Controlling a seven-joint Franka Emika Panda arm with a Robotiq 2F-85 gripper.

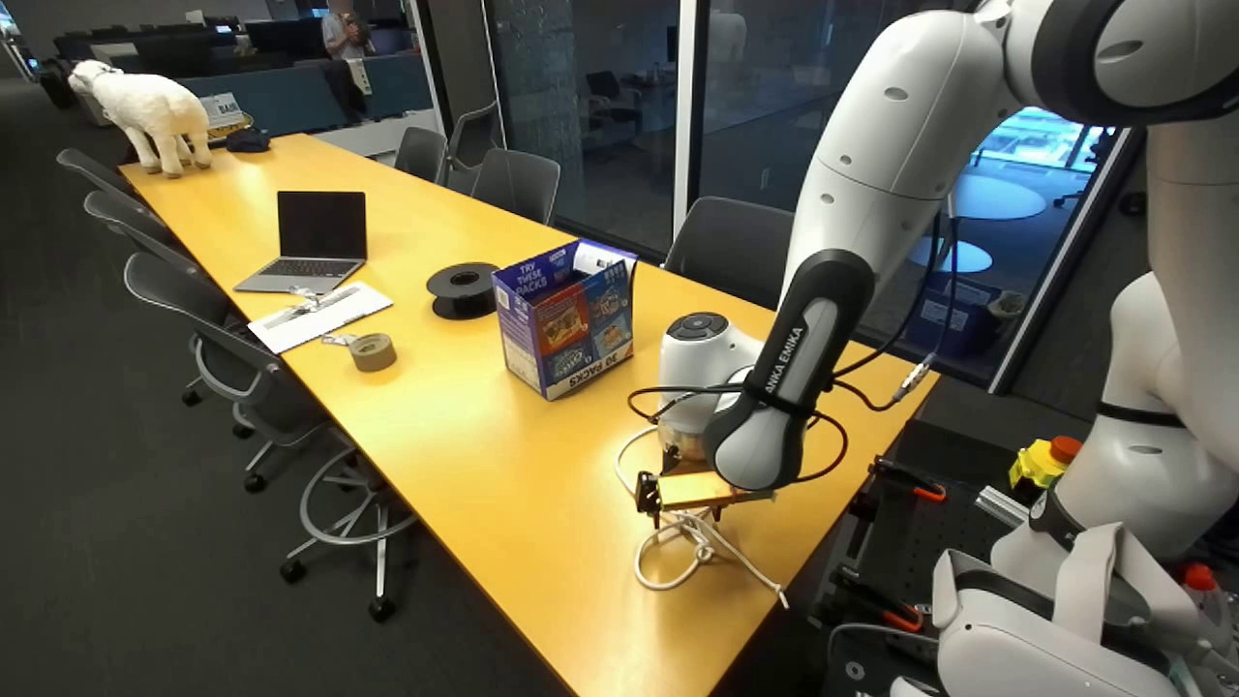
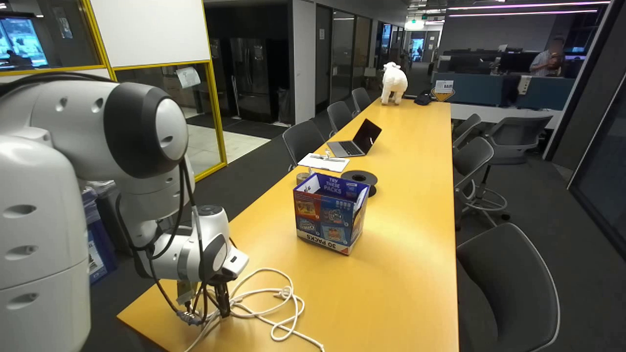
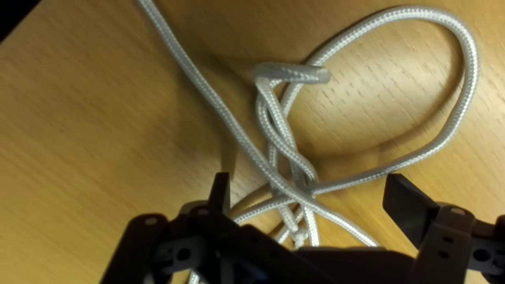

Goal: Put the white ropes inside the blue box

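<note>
White ropes lie in a tangled pile at the robot's end of the table, in an exterior view (image 1: 704, 554) and also (image 2: 284, 292). In the wrist view the ropes (image 3: 252, 151) cross and twist between my spread fingers. My gripper (image 3: 307, 185) is open over the pile, with one finger on each side of the crossing strands; it holds nothing. It shows low over the table in an exterior view (image 1: 687, 513). Whether the fingertips touch the table I cannot tell. The blue snack box (image 1: 571, 334) stands upright with an open top, also in an exterior view (image 2: 327, 220); its floor is hidden.
Beyond the box are a black spool (image 1: 463, 290), a tape roll (image 1: 373, 352), papers (image 1: 319, 318) and a laptop (image 1: 319, 242). Chairs line both long table edges. A plush sheep (image 1: 150, 106) stands at the far end. Dark cables hang round my wrist.
</note>
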